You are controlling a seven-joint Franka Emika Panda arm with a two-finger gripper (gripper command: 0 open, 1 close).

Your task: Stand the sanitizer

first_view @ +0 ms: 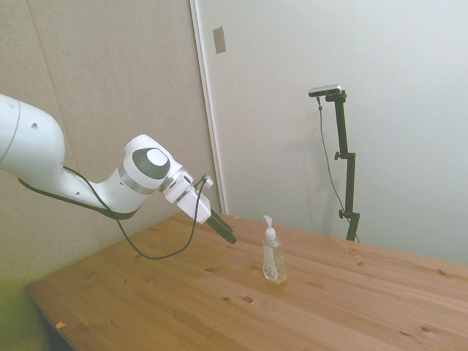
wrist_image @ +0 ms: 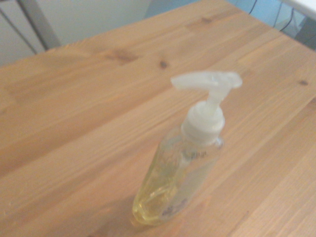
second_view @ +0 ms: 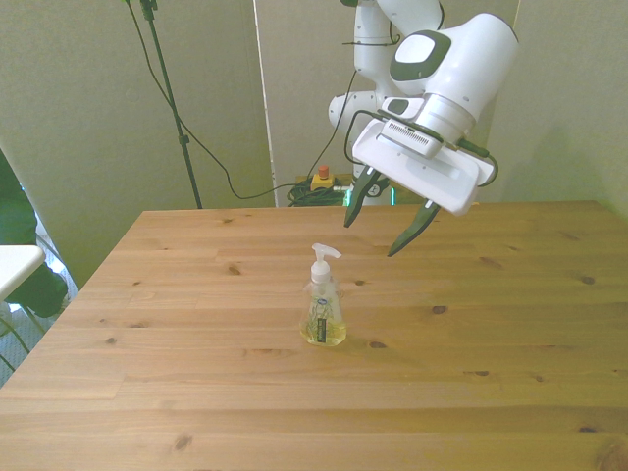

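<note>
You had a light pine-plank wooden table [second_view: 491,324] w/ visible knots and board seams, warm honey tone, matte. Walls behind were plain off-white/beige panels; in the side view a white vertical door-frame strip [first_view: 207,110] ran down the wall w/ a small grey wall plate [first_view: 219,39] just beside it. In the front view, black cables [second_view: 211,157] hung along the back wall, and a small yellow box w/ a red button [second_view: 321,179] sat by the robot's base behind the table's far edge. At the front view's left edge you could see a bit of a white surface [second_view: 15,267] and sth dark green, too cut off to identify.

The sanitizer, a small clear plastic pump bottle w/ pale yellow liquid and a white pump nozzle [second_view: 322,312], stood upright on the table, roughly mid-table, liquid filling about the lower half. Its label carried dark print and a small blue mark near the top, but nothing was legible; in the wrist view the print [wrist_image: 197,157] was only a blur.

The white two-finger gripper w/ dark fingers [second_view: 387,225] hung in the air above and behind the bottle, toward the front view's right, tilted down at it and touching nothing. Jaws were spread wide apart, nothing between them. In the side view the gripper [first_view: 224,232] sat near the bottle [first_view: 273,257] w/ a clear gap.
</note>
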